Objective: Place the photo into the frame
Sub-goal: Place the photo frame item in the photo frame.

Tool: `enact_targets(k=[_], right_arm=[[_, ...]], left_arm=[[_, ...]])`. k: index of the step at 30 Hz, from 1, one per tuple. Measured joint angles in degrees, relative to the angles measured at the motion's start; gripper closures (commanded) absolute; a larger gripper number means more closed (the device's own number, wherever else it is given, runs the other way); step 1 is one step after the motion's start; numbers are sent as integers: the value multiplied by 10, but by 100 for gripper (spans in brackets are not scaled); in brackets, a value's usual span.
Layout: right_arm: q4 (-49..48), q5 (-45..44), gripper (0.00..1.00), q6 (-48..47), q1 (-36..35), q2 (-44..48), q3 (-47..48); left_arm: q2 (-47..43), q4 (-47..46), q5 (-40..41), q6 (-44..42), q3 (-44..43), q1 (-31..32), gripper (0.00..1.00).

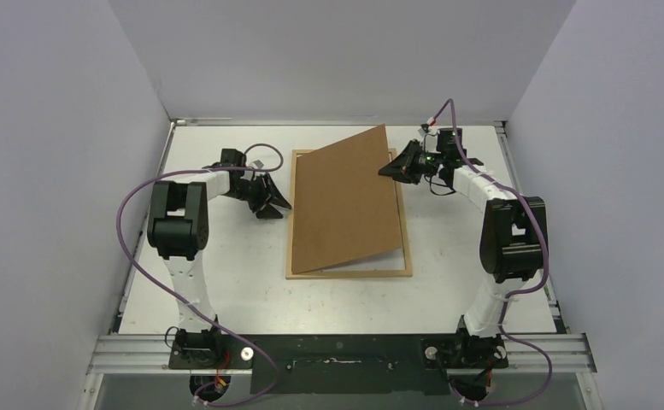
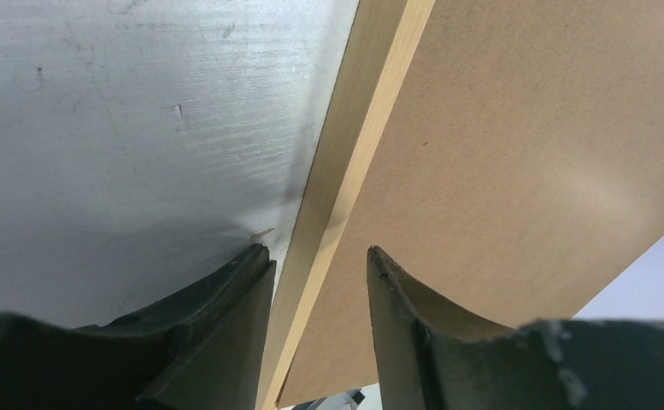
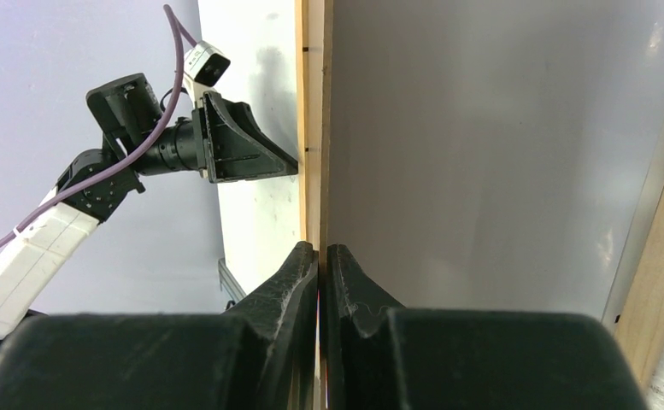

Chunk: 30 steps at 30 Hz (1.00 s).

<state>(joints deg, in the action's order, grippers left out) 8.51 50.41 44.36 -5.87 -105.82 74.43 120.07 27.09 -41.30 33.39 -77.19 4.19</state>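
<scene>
Brown hardboard, the backing panel (image 1: 345, 201), is seen from above tilted over the frame (image 1: 349, 273), which lies flat on the desk (image 1: 226, 282). The panel's left edge rests against the frame's left strip and its right edge is raised. That raised edge is pinched by the right end effector (image 1: 388, 169). The left end effector (image 1: 275, 203) is held at the frame's left strip.

From the left wrist, the jaws are seen partly apart, astride that strip, with nothing gripped.

From the right wrist, the fingers are seen closed on the panel's thin edge. A pale grey surface (image 3: 482, 154) is shown inside the frame, under the panel. Whether it is the photo cannot be told, and the photo is made out nowhere else.

If the pinch is loosened, the panel could be dropped onto the frame and the frame knocked askew. If the left jaws are closed off-centre, the strip could be pushed sideways across the desk.
</scene>
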Motion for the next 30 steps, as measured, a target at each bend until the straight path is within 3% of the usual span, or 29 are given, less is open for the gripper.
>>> enact_targets(k=[25, 30], right_arm=[[-117, -9, 100, 41, 0, -14, -31], [-110, -10, 80, 28, 0, -37, -31]], left_arm=[[9, 12, -3, -13, -10, 1, 59], [11, 14, -6, -13, -14, 1, 57]])
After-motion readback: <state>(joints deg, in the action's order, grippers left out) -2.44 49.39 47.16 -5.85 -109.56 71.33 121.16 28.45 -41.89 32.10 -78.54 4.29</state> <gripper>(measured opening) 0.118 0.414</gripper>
